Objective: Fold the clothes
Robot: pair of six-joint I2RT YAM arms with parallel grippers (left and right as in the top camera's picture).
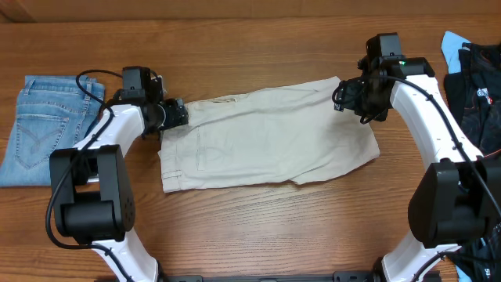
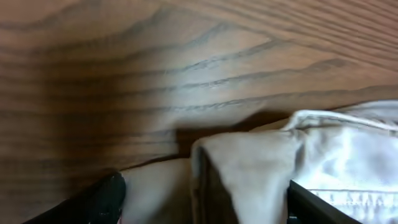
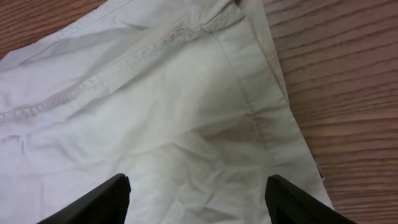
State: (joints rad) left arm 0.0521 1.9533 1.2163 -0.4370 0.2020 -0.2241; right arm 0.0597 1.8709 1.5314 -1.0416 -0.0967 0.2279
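Khaki shorts [image 1: 266, 141] lie flat across the middle of the table [image 1: 250, 235] in the overhead view. Their long axis runs left to right and tips a little upward toward the right of the frame, with what looks like the waistband end at the left. The left gripper [image 1: 176, 113] sits at the upper left corner of the cloth and the right gripper [image 1: 342, 95] at the upper right corner, so each arm is nearest its own end and the body of the shorts lies below both, toward the bottom of the frame. Folded jeans [image 1: 35, 133] rest at the far left and black garments [image 1: 477, 86] at the right edge, both apart from the shorts; no container is in sight. In the left wrist view the two dark fingers [image 2: 99, 202] stand wide apart at the lower corners, released. A raised, rumpled fold of the shorts' edge lies between them and bare wood fills the upper frame; I cannot tell whether the tips touch the cloth. In the right wrist view the fingers [image 3: 99, 199] are likewise spread and grasp nothing, hovering over smooth fabric crossed by a stitched seam. The hem runs down the right of the frame, with wood beyond it. My judgement is that a fold toward the bottom edge turns on both pincers first closing on these top corners.
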